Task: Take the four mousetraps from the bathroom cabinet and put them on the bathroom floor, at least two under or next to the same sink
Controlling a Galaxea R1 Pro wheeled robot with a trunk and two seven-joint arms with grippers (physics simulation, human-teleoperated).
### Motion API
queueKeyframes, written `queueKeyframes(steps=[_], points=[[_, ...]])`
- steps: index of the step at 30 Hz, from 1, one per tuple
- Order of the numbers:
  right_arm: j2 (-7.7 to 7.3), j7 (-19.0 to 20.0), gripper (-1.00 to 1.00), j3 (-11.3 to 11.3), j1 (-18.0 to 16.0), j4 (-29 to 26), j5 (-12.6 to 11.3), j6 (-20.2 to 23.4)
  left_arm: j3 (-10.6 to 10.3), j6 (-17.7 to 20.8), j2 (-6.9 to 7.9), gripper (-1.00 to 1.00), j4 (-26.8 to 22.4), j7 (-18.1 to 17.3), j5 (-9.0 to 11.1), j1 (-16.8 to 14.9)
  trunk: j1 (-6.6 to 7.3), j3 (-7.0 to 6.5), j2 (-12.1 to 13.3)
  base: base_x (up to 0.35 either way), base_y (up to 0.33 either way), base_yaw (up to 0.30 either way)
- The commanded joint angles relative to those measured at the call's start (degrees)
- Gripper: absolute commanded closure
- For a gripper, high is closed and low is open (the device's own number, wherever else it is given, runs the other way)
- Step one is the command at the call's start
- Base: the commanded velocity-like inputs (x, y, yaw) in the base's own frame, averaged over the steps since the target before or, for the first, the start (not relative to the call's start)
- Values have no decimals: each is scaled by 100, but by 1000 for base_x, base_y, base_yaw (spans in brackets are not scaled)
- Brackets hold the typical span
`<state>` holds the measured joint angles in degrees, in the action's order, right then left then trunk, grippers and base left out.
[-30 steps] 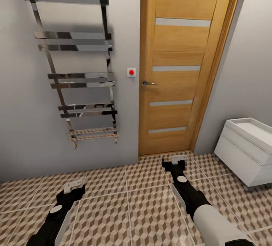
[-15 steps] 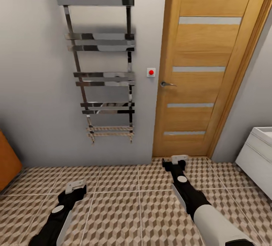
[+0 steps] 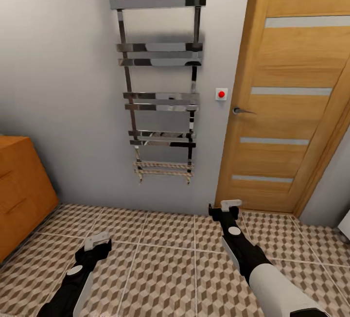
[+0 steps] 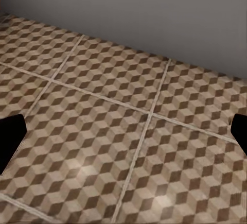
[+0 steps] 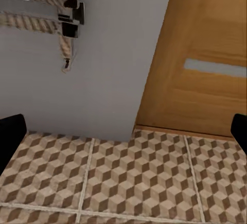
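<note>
View swung left, cabinet (image 3: 22, 193) left of fingers (image 3: 97, 242)

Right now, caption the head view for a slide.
Robot faces chrome towel rail and wooden door; orange-brown cabinet at left.

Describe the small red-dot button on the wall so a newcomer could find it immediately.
Start at the wooden door. Just beside its frame, level with the door handle, sits a small white square plate with a red dot. It lies between the door and the chrome towel rail, the wall's sole red spot.

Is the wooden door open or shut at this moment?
Shut. The door sits flush inside its frame with no gap showing, and its handle is level.
</note>
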<state>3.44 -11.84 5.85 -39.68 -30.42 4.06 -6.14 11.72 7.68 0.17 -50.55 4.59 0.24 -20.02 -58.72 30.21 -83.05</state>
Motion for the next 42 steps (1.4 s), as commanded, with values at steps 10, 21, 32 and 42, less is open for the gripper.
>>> queueKeyframes(steps=[10, 21, 32, 42], points=[[-1, -46, -100, 21, -5, 8, 42, -1, -3, 32, 0, -100, 1, 16, 2, 0, -1, 6, -3, 110, -10, 288], [-1, -46, -100, 21, -5, 10, 42, -1, -3, 32, 0, -100, 10, 16, 2, -1, -1, 6, -3, 188, -139, 288], [-1, -46, -100, 21, -5, 10, 42, -1, -6, 32, -4, -100, 65, 16, 2, 0, -1, 6, -3, 225, -196, 288], [-1, -46, -100, 21, -5, 10, 42, -1, -4, 32, 0, -100, 80, 16, 2, 2, -1, 6, -3, 230, -130, 288]])
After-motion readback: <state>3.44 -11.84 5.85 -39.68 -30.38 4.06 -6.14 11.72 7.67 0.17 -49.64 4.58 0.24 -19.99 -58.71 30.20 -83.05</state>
